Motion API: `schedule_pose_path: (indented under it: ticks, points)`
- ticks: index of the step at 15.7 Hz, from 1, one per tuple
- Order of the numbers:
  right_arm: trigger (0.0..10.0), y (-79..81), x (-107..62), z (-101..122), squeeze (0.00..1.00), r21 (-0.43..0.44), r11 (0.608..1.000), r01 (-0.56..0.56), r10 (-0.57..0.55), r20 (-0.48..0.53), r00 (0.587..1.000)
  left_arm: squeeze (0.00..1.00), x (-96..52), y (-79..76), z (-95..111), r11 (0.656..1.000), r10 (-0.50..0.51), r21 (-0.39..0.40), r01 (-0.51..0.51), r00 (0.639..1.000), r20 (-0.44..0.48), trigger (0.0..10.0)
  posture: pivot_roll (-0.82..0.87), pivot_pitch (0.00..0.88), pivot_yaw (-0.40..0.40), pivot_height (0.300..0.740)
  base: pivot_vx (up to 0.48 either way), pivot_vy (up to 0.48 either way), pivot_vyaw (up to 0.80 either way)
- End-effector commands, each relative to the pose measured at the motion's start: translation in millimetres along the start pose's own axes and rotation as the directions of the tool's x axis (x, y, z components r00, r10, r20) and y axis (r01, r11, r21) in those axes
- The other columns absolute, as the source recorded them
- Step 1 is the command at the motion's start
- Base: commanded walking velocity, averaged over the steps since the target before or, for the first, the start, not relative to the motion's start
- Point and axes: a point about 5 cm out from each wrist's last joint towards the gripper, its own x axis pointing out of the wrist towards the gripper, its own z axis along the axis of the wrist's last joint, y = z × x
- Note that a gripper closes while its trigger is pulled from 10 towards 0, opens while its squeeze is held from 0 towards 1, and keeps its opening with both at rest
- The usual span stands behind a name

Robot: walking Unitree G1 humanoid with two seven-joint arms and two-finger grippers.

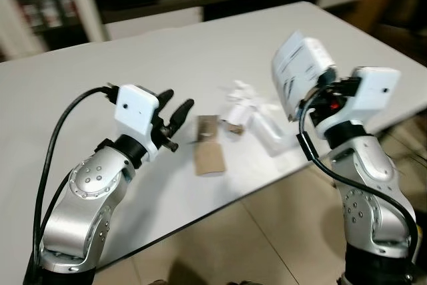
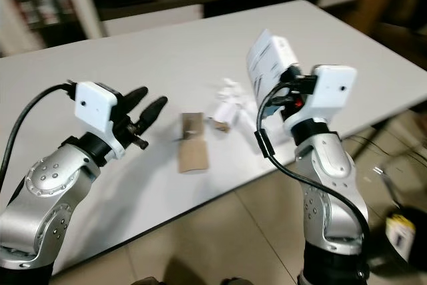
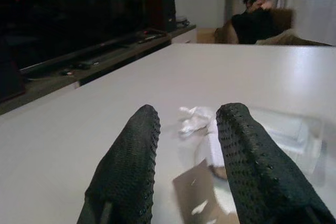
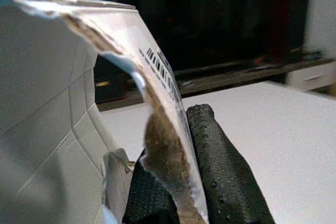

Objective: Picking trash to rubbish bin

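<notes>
— What does the right claw [image 4: 178, 182] hold?

— A torn white carton [image 1: 300, 71] with a barcode label, pinched between its black fingers [image 4: 220, 166] and lifted well above the white counter [image 1: 133, 65].

— And the left claw [image 1: 175, 113]?

— Its fingers stand moderately apart and hold nothing, raised over the counter's near part, pointing toward the rest of the trash.

— What trash is that?

— A flat brown cardboard piece [image 1: 207, 151] lies near the counter's front edge. Just beside it sit crumpled white paper [image 1: 241, 91] and a clear plastic wrapper [image 1: 267, 128].

— Anyone around?

— A person [image 3: 258, 19] sits beyond the counter's far end.
</notes>
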Motion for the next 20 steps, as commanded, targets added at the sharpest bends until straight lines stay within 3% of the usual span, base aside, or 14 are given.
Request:
schedule_pose_path:
  ticks: [1, 4, 11, 20]
  points:
    - [10.0, 3.3, -2.4, 2.0, 0.00, -0.029, 1.000, 0.005, -0.005, 0.014, 1.000, 0.00, 0.4, 5.6, -1.2, 0.999, 0.038, 0.012, -0.038, 0.999, -0.007, 10.0, -0.03, 0.020, -0.018, 0.740, 0.000, 0.000, -0.80]
    - [10.0, 9.1, -6.7, -10.6, 0.00, -0.105, 0.994, -0.033, 0.028, -0.050, 0.998, 0.00, -1.7, 7.7, -6.9, 0.997, 0.077, 0.014, -0.076, 0.997, -0.025, 10.0, -0.03, 0.014, -0.024, 0.740, 0.000, 0.000, -0.80]
    - [10.0, 15.1, -8.3, -23.1, 0.00, -0.147, 0.988, -0.038, 0.019, -0.130, 0.991, 0.00, -4.6, 6.2, -12.1, 0.995, 0.098, 0.039, -0.096, 0.995, -0.036, 10.0, -0.03, 0.022, -0.038, 0.740, 0.000, 0.000, -0.80]
    - [10.0, 17.3, -12.1, -26.1, 0.00, -0.149, 0.988, -0.031, 0.007, -0.158, 0.987, 0.00, -4.2, 4.1, -13.6, 0.996, 0.082, 0.046, -0.080, 0.996, -0.043, 10.0, -0.04, 0.035, -0.035, 0.740, 0.000, -0.382, -0.80]
